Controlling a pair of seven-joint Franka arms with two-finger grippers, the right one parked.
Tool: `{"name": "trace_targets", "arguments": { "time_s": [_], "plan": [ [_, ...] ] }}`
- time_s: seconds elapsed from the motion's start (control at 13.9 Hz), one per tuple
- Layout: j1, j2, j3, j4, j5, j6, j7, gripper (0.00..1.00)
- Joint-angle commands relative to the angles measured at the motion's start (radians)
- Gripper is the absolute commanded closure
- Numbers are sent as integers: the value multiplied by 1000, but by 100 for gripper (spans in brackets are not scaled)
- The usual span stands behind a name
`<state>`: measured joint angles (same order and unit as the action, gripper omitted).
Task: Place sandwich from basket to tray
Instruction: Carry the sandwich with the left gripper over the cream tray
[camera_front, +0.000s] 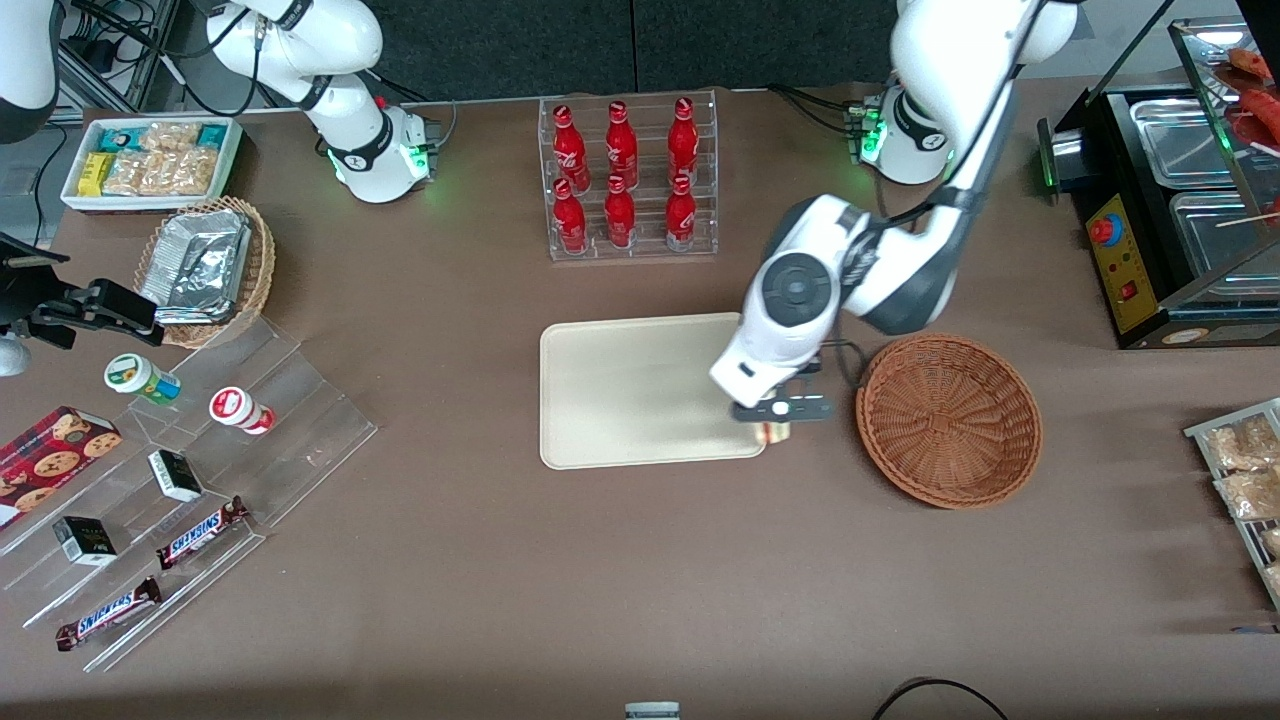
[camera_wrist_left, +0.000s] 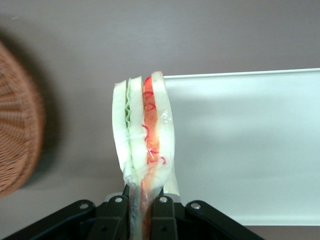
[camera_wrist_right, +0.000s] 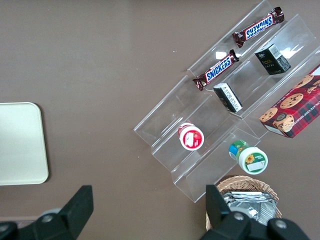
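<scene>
- Your gripper has its jaws clamped on the sandwich, which hangs wrapped in clear film.
- You hold it above the tray, over the rim at its 4 o'clock corner.
- The basket sits at the gripper's 3 o'clock, nothing showing in it.

Only legible txt: "SNICKERS" on 2 choc bars on the clear stepped display rack.

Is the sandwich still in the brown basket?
No, it's out. The hand is shut on the sandwich over the tray's edge, beside the empty basket.
</scene>
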<state>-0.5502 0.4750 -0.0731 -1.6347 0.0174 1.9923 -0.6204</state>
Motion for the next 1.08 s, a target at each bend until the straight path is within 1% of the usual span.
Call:
{"name": "trace_targets", "arguments": {
  "time_s": [0.0,0.07,0.22,0.43,0.58,0.79,1.01],
  "plan": [
    [-71,124,12,166,-7,-26,-67,100],
    [-97,154,9,199,-11,-29,-70,100],
    [-116,185,7,219,-62,-20,-70,100],
    [-155,241,4,274,-67,-20,-71,100],
    [-165,257,3,274,-68,-13,-73,100],
    [-175,263,3,265,-88,45,-75,100],
    [-185,271,4,257,-86,71,-70,100]
  ]
}}
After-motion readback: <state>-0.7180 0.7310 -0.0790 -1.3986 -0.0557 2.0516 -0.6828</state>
